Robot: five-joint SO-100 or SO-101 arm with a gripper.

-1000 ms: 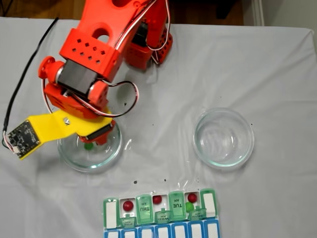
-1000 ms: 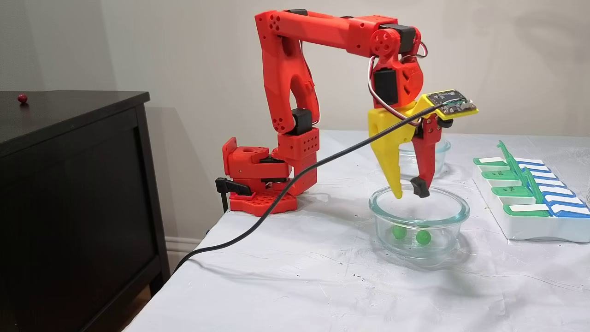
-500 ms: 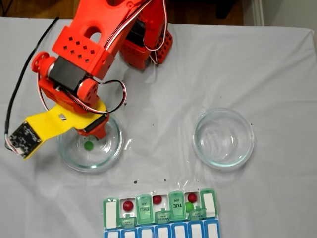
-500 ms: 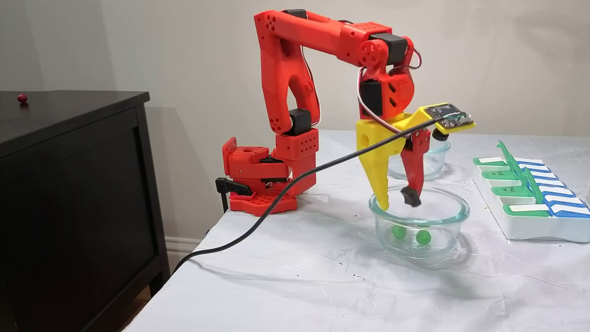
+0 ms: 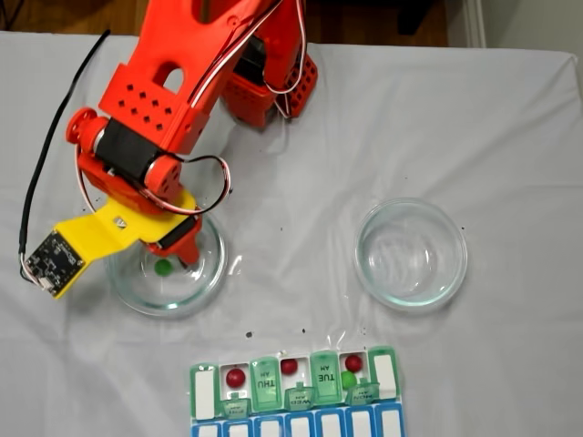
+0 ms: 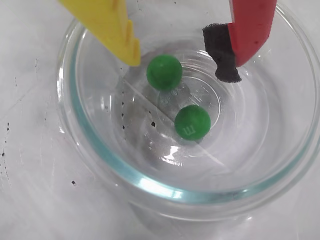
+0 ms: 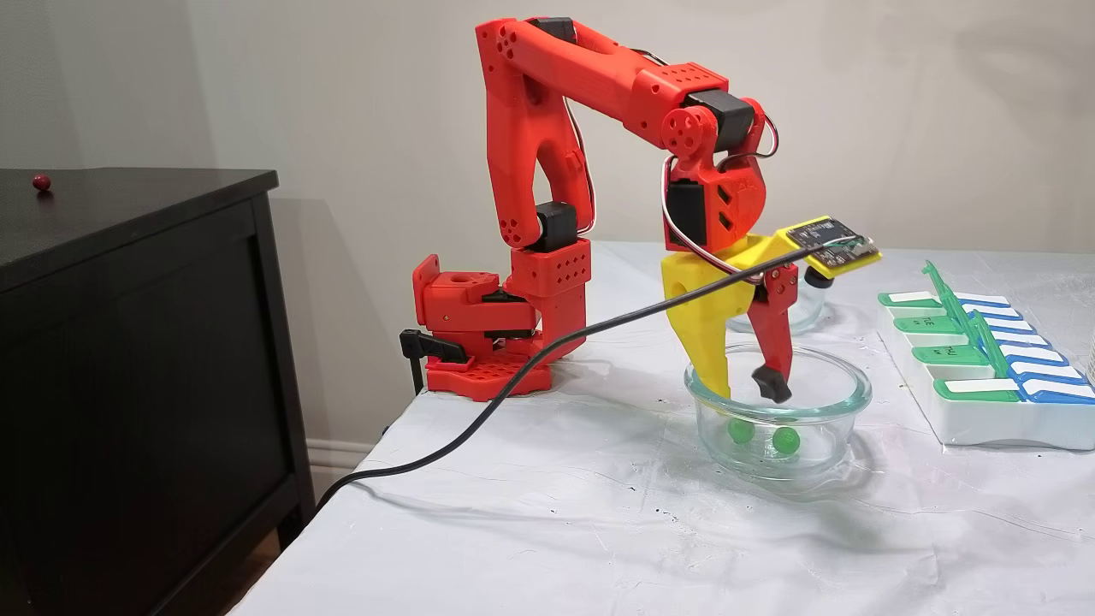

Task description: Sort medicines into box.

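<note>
Two green medicines (image 6: 164, 72) (image 6: 192, 122) lie in a clear glass dish (image 6: 150, 185) at the left of the table. My gripper (image 6: 180, 60) is open, its yellow finger (image 6: 125, 40) and red, black-padded finger (image 6: 235, 50) lowered inside the dish rim and straddling the farther ball without touching it. From the side the gripper (image 7: 747, 392) hangs just above the green balls (image 7: 741, 430). The box (image 5: 386, 373) sits at the front edge with some lids up. It holds three red balls (image 5: 236, 376) and one green ball (image 5: 348, 379).
A second glass dish (image 5: 411, 253) stands to the right, with nothing in it. A black cable (image 7: 513, 385) trails from the wrist camera over the table's edge. A dark cabinet (image 7: 128, 282) beside the table carries a lone red ball (image 7: 40, 181).
The arm has lowered, bringing the open fingers from above the dish rim down into the dish. The green balls have not moved.
</note>
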